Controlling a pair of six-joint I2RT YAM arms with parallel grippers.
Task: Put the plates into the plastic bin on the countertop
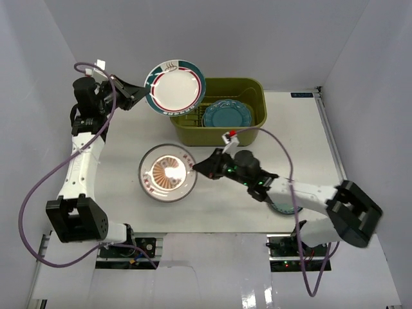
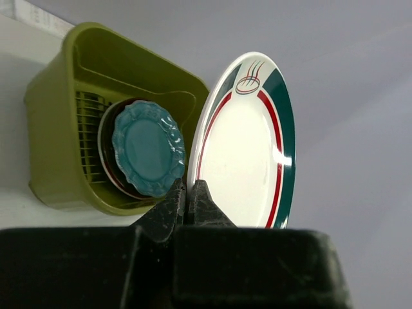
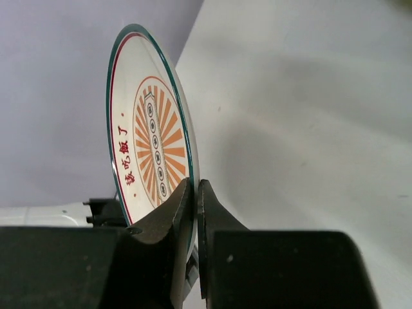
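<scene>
The left end effector (image 2: 188, 190) clamps the striped-rim plate (image 2: 241, 154) and the right end effector (image 3: 194, 190) the orange-patterned plate (image 3: 151, 148) by their rims; probably slick, breakable.

White walls (image 1: 257, 38) L, R & rear; bright, even light.

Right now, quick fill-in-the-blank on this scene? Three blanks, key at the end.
1. The left hand is shut on the white plate, whose border is dark green and ____.
2. The right hand is shut on the rim of the sunburst plate, whose rays are ____.
3. In the olive-green bin, the scalloped plate on top is ____.
Missing words: red; orange; teal.
</scene>
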